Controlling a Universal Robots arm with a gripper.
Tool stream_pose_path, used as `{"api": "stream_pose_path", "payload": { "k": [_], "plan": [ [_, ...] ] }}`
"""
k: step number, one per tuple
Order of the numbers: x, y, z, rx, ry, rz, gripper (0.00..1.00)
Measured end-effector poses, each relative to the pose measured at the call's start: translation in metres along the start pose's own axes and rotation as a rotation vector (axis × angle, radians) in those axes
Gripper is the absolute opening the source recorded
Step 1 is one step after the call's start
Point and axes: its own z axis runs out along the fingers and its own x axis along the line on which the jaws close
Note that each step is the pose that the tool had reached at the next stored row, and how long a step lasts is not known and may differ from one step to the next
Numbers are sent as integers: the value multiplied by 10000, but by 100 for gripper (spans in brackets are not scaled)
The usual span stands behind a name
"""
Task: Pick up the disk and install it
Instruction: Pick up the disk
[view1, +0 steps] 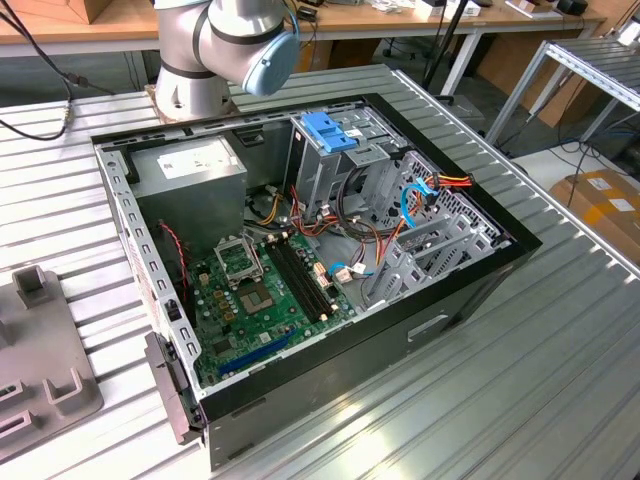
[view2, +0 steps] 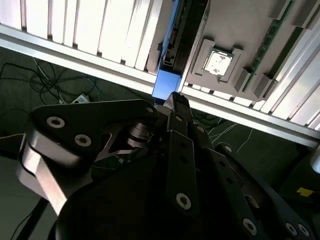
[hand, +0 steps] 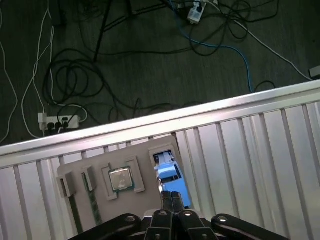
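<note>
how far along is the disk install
Nothing looks finished yet. In hand: the gripper is right at the disk, which stands on edge in the grey holder; it isn't gripped yet. Left: lifting it and installing it in the open computer case.

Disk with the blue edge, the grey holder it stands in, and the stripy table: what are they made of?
The disk has a bright blue frame that looks like smooth plastic, with a sheen. The grey holder looks like matte plastic, flat and dull, though painted metal is possible. The table looks like bare metal, probably aluminium: silvery ribbed slats that glare in the light.
</note>
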Motion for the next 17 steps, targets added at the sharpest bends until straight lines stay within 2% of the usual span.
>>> {"api": "stream_pose_path", "payload": {
  "k": [1,2,5,7,9,10,17],
  "plan": [
    [0,-1,2,-1,10,-301,11],
    [0,-1,3,-2,16,-442,11],
    [-8,-9,4,-2,17,-449,11],
    [-38,-14,15,-1,18,-497,11],
    [-48,-29,26,0,29,-858,11],
    [-48,-29,35,-2,41,-1167,11],
    [-49,-29,36,-2,44,-1227,11]
  ]
}}
